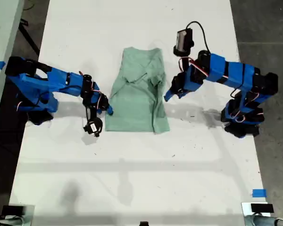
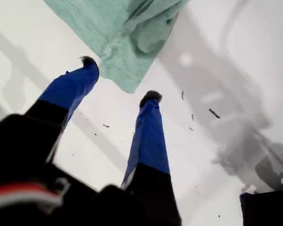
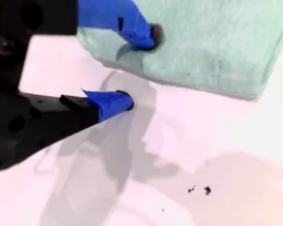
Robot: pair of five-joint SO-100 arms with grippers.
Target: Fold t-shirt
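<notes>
Item: a pale mint-green cloth t-shirt [image 1: 137, 92], sides folded inward into a narrow panel on the white table [image 1: 132, 179]; lengthwise fold seemingly outstanding. The first gripper [image 2: 120, 80] and second gripper [image 3: 139, 68] both stood released, empty, at its edges.

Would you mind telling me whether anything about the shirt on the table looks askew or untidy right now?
The pale mint-green cloth t-shirt lies partly folded and uneven: its flaps overlap crookedly, wrinkled, and it flares wider toward the exterior view's bottom. Nothing looks damaged.

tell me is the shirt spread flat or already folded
Partly folded: the t-shirt lies as a narrow strip on the table, both sides turned in over its middle and no sleeves sticking out. It has not been folded end to end.
</notes>
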